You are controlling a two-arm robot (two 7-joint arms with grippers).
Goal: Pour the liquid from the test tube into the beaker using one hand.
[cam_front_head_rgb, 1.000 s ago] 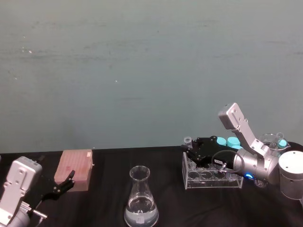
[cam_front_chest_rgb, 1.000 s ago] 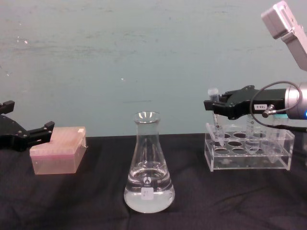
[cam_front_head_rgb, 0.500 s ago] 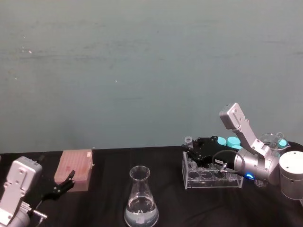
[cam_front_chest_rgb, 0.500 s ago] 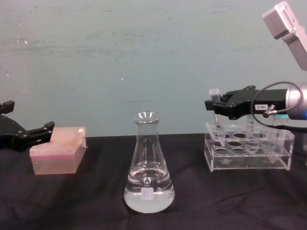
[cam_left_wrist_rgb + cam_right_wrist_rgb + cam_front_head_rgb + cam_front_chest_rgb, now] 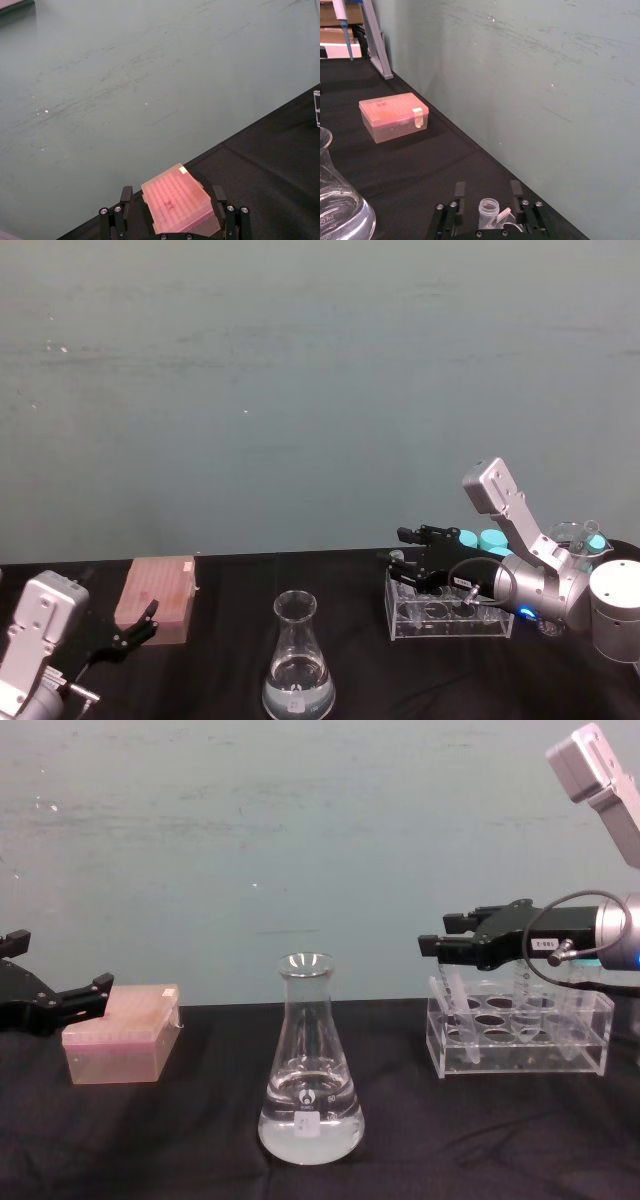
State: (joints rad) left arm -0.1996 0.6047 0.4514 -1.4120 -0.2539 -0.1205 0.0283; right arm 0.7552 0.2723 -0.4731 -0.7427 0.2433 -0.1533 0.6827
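The test tube [image 5: 489, 206] stands in the left end of the clear rack [image 5: 520, 1055], its open mouth low between the fingers of my right gripper [image 5: 488, 186]. That gripper [image 5: 438, 932] hovers just above the rack's left end and is open, wider than the tube [image 5: 449, 992]. Whether the tube holds liquid cannot be told. The beaker [image 5: 310, 1070] stands at the table's middle front, left of the rack, with clear liquid [image 5: 310, 1130] in its base. My left gripper [image 5: 145, 618] rests open at the far left.
A pink tip box [image 5: 120, 1040] sits at the left, just ahead of the left gripper [image 5: 170, 220]. Teal-capped tubes [image 5: 480, 538] stand behind the rack [image 5: 450, 625]. A teal wall closes the back of the black table [image 5: 500, 1140].
My right gripper has opened. The test tube, which it held raised above the rack, has dropped down into the rack. The left arm has not moved.
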